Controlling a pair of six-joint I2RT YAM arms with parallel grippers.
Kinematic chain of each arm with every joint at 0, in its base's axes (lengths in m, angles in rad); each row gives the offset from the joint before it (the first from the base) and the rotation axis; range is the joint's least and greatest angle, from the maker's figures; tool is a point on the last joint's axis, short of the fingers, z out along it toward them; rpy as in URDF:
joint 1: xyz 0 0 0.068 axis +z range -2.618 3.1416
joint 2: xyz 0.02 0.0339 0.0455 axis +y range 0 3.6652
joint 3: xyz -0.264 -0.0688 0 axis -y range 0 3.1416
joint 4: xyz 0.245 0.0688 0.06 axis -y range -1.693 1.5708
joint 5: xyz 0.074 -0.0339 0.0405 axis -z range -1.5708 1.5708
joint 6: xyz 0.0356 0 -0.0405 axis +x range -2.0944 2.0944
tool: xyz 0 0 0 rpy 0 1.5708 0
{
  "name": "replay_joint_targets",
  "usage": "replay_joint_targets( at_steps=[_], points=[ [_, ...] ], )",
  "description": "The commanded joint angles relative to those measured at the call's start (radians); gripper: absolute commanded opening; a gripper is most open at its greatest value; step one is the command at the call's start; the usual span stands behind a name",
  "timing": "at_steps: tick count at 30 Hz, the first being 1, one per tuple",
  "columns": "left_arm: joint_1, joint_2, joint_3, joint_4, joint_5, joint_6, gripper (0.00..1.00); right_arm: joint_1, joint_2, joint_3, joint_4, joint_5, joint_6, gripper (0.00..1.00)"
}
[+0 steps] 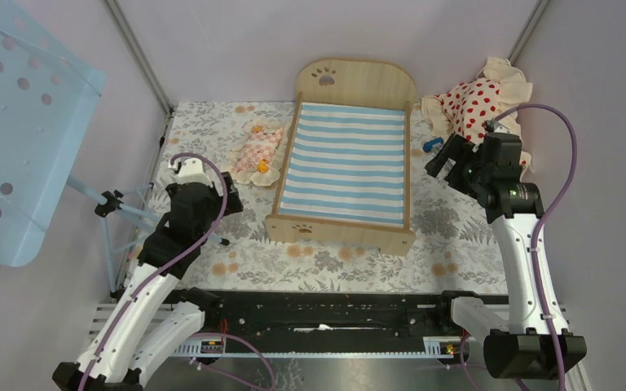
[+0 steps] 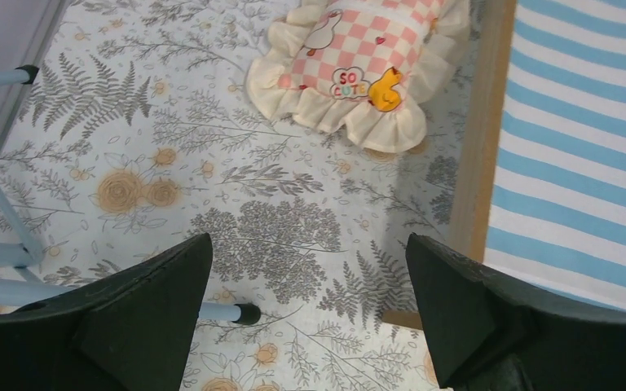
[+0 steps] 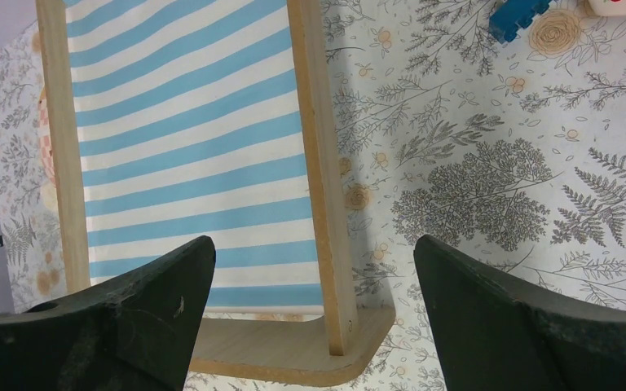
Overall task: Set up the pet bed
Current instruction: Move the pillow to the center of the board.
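Top external, pet bed [image 1: 346, 163] lengthwise near-to-far, headboard [image 1: 357, 81] far, left gripper [image 2: 306, 248], right gripper [image 3: 314, 244] both agape

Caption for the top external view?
Both open, left gripper and right gripper flank the light-wood pet bed with blue-striped mattress; pink checked pillow left of it, red-dotted cream blanket back right.

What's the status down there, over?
Left fingers open, empty. Right fingers open, empty. Pet bed unmade: pillow left of it, blanket right of it. Nothing in the way.
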Motion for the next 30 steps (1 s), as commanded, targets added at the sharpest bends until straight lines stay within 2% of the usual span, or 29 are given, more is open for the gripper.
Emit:
replay_joint_targets(
  at_steps=[1,6,9,17,24,30],
  points=[
    [0.004,0.031,0.039,-0.001,-0.080,-0.003,0.99,0.004,0.018,0.003,0.015,-0.013,-0.004,0.99],
    [0.004,0.023,0.030,0.005,-0.077,-0.013,0.99,0.004,0.042,0.018,-0.026,0.028,0.008,1.00],
    [0.004,0.032,0.033,0.005,-0.104,-0.036,0.99,0.004,0.055,0.007,-0.044,0.093,0.036,1.00],
    [0.004,0.034,0.051,-0.026,-0.205,-0.099,0.99,0.004,0.122,0.028,-0.053,0.129,0.058,1.00],
    [0.004,0.037,0.052,-0.015,-0.125,-0.079,0.99,-0.005,0.074,0.021,-0.050,0.189,0.069,1.00],
    [0.004,0.018,0.041,0.001,-0.052,-0.077,0.99,-0.004,0.071,0.051,-0.032,0.102,-0.010,1.00]
  ],
)
